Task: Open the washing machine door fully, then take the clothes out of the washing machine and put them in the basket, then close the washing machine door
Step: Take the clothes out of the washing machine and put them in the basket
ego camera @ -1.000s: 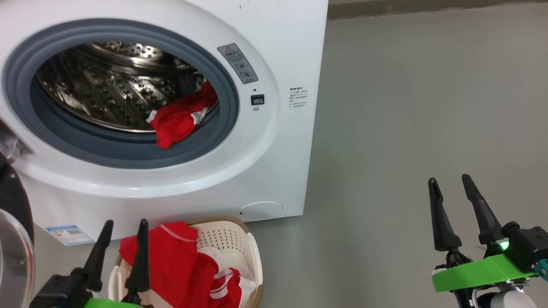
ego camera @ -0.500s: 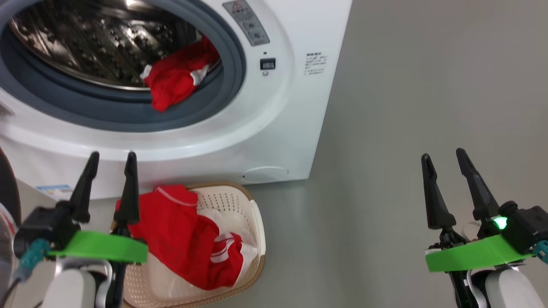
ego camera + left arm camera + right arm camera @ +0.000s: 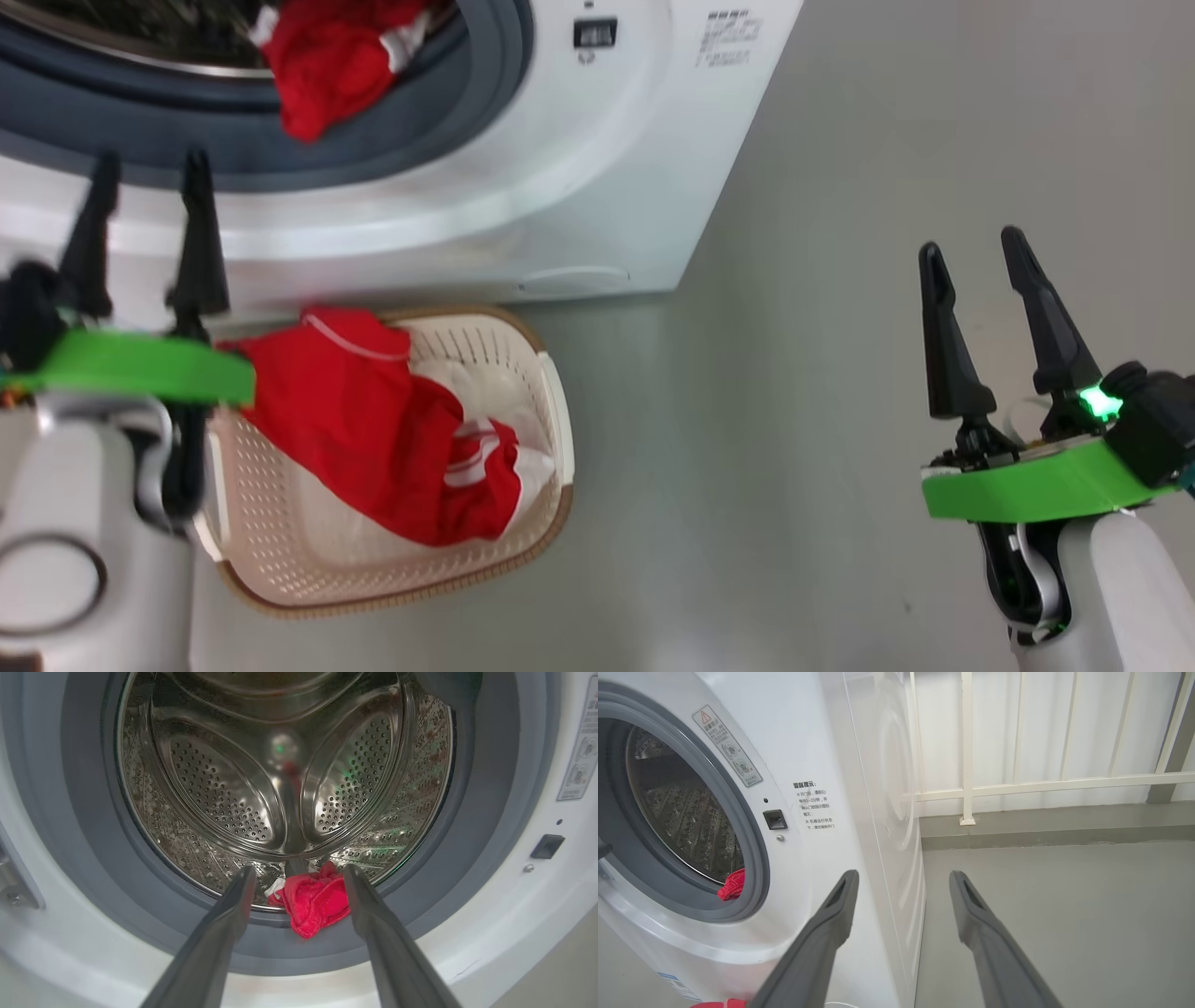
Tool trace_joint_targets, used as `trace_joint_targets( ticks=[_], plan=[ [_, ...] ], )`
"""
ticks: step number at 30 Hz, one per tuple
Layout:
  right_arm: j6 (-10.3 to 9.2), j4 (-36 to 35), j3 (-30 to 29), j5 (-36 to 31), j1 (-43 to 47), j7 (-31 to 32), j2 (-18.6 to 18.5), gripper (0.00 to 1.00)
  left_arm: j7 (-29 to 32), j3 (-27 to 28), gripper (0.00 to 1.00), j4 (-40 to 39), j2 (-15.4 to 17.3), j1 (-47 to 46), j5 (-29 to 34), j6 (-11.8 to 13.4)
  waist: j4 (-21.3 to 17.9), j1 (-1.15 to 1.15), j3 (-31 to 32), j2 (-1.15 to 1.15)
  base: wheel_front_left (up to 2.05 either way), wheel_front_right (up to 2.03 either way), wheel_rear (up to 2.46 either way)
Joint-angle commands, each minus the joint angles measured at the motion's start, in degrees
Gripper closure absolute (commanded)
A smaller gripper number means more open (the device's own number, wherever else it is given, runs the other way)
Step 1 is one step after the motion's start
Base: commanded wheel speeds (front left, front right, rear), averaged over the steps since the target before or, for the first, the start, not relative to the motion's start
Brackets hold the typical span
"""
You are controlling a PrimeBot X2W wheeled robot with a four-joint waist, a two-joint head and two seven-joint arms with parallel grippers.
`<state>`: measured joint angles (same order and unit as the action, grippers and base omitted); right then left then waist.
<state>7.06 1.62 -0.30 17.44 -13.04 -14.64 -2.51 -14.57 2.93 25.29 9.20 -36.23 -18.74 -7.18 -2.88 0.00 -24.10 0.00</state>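
Plainly, "温馨提示" notice (image 3: 814, 805) on washing machine (image 3: 808, 732)

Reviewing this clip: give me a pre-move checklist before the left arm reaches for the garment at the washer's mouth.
1. Left gripper open: ok.
2. Left gripper aimed at the red garment: ok.
3. Path into the washing machine opening unobstructed: ok.
4. Basket has room beside the clothes already in it: ok.
5. Right gripper open, off to the side over the floor: ok.
6. Door fully open: cannot tell.
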Motion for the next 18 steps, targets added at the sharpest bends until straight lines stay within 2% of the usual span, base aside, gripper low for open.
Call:
trace_joint_targets(
  ticks=[1,15,18],
  plan=[
    [0.43,-1.8,1.6,-0.3,-1.1,-0.4,-0.4,0.0,-0.4,1.6,0.0,-0.6,2.5,-2.3,0.1,-0.3,-0.3,0.0,-3.9,0.0,0.0,0.0,0.0],
    [0.43,-1.7,2.9,0.4,-4.9,-0.4,-0.4,0.0,-0.4,-1.9,0.0,12.6,5.8,-21.2,3.1,-0.3,-3.1,0.0,-10.4,0.0,0.0,0.0,0.0],
    [0.43,-1.6,3.1,0.6,-4.7,-0.4,-0.4,0.0,-0.4,-3.0,0.0,15.6,5.4,-24.4,0.7,-0.3,-3.5,0.0,-10.8,0.0,0.0,0.0,0.0]
  ],
)
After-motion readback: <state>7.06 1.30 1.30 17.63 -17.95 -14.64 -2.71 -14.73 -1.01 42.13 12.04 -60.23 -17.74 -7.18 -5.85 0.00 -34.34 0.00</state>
